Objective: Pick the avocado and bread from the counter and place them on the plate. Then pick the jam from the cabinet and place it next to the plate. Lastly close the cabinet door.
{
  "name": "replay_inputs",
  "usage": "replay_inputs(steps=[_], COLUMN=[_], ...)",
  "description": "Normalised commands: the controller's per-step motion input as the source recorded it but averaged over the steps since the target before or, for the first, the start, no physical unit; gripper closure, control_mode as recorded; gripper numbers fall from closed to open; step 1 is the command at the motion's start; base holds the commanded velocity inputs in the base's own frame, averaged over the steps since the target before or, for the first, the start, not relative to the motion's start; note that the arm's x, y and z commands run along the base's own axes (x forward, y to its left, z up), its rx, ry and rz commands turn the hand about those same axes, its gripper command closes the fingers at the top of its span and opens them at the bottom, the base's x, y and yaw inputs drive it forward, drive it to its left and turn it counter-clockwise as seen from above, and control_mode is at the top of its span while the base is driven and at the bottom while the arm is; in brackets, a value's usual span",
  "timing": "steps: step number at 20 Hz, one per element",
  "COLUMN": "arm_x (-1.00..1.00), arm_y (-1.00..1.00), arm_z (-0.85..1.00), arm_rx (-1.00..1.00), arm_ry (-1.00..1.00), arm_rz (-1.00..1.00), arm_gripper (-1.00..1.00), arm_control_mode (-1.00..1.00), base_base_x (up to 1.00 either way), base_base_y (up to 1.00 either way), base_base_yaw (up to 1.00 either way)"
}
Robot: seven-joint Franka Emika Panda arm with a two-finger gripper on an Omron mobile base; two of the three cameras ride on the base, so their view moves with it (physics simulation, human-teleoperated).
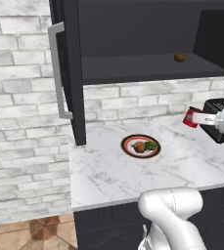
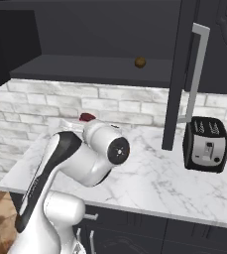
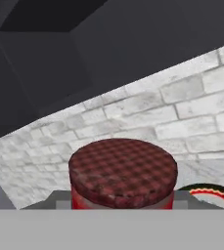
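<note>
My gripper (image 1: 195,118) is shut on the jam (image 1: 189,117), a small red jar held in the air above the right part of the counter (image 1: 103,171). The hand view looks down on the jam's lid (image 3: 122,171), with the plate's rim (image 3: 212,192) just past it. The plate (image 1: 128,148) lies mid-counter, left of the jar. The bread (image 1: 139,147) and the avocado (image 1: 151,145) rest on it side by side. The cabinet (image 1: 147,29) stands open above, with its door (image 1: 70,73) swung out at the left. In the right base view the arm hides most of the jam (image 2: 87,117).
A dull brown ball (image 1: 180,57) sits on the cabinet shelf. A black toaster (image 2: 205,144) stands on the counter at the right, well to the right of my hand. The open door's silver handle (image 2: 199,69) juts out to the left, past the counter's end. A white brick wall backs the counter.
</note>
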Motion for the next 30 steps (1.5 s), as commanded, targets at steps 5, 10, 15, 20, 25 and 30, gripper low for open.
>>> replay_inputs(steps=[5,10,15,20,25,30], arm_x=[0.32,0.15,0.21,0.13,0.00,0.07], arm_y=[-0.40,-0.20,-0.01,0.00,-0.12,0.00], arm_z=[-0.10,-0.31,-0.56,-0.79,-0.47,-0.04], arm_rx=[0.01,-0.03,-0.10,-0.02,0.00,-0.02], arm_ry=[0.00,0.00,-0.03,-0.26,-0.43,-0.26], arm_rz=[0.36,0.28,0.25,0.19,0.15,0.09], arm_gripper=[1.00,1.00,1.00,1.00,1.00,1.00], arm_control_mode=[-1.00,-1.00,-1.00,-1.00,-1.00,-1.00], base_base_x=[0.00,0.00,0.00,0.00,0.00,0.00], base_base_y=[0.00,0.00,0.00,0.00,0.00,0.00], base_base_yaw=[0.00,0.00,0.00,0.00,0.00,0.00])
